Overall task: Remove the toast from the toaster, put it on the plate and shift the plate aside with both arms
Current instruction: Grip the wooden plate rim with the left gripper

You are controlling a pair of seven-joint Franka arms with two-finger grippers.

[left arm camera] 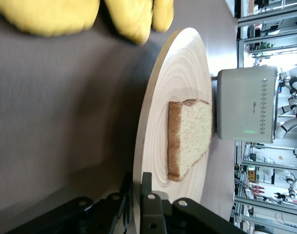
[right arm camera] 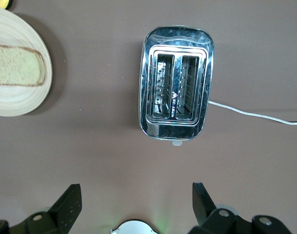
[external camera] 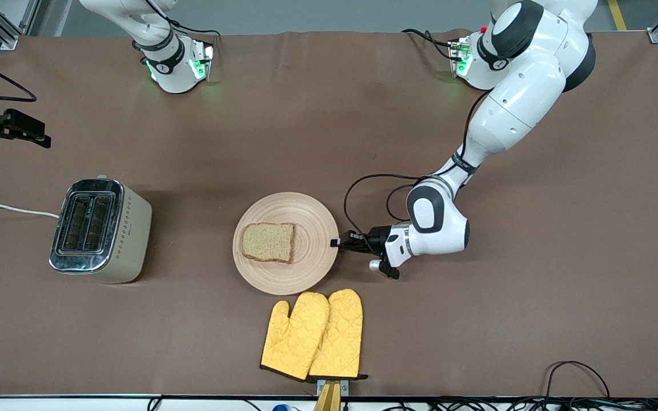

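The toast lies flat on the round wooden plate in the middle of the table. My left gripper is low at the plate's rim on the side toward the left arm's end. In the left wrist view its fingers are shut on the rim of the plate, one above and one below, with the toast further in. My right gripper is open and empty, high over the table between the toaster and its own base. The plate and toast show there too.
The steel toaster stands toward the right arm's end, both slots empty, its white cord running off the table. Two yellow oven mitts lie close to the plate, nearer to the front camera.
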